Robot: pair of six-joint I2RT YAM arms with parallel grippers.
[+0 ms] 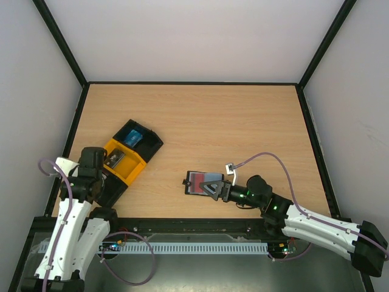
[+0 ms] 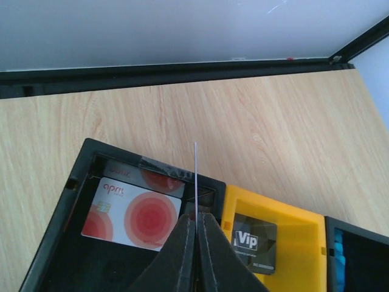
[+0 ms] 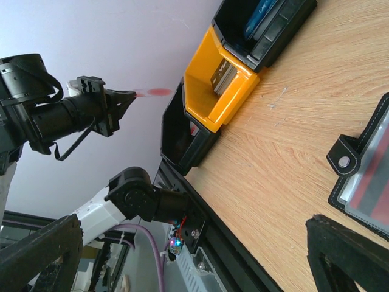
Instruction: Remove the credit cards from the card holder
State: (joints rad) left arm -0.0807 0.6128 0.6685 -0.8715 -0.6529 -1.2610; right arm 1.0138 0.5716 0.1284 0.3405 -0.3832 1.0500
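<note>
- The left gripper [image 2: 196,214] has its jaws clenched on a thin credit card [image 2: 196,173], seen edge-on. It hangs over the black tray [image 2: 72,204] just on the near side of the orange tray [image 2: 298,225].
- A red-circled card [image 2: 130,214] lies flat in that black tray, so the step in hand is likely dropping the pinched card in with it.
- To do it well, lower the card inside the tray walls and tip it flat before letting go, or it may skip out.
- The card holder [image 1: 193,181] lies on the bench [image 1: 213,121] well to the right of the orange tray, with a red card [image 1: 200,178] showing inside.
- The right gripper [image 1: 211,185] sits at the holder, jaws released wide and apparently holding nothing.
</note>
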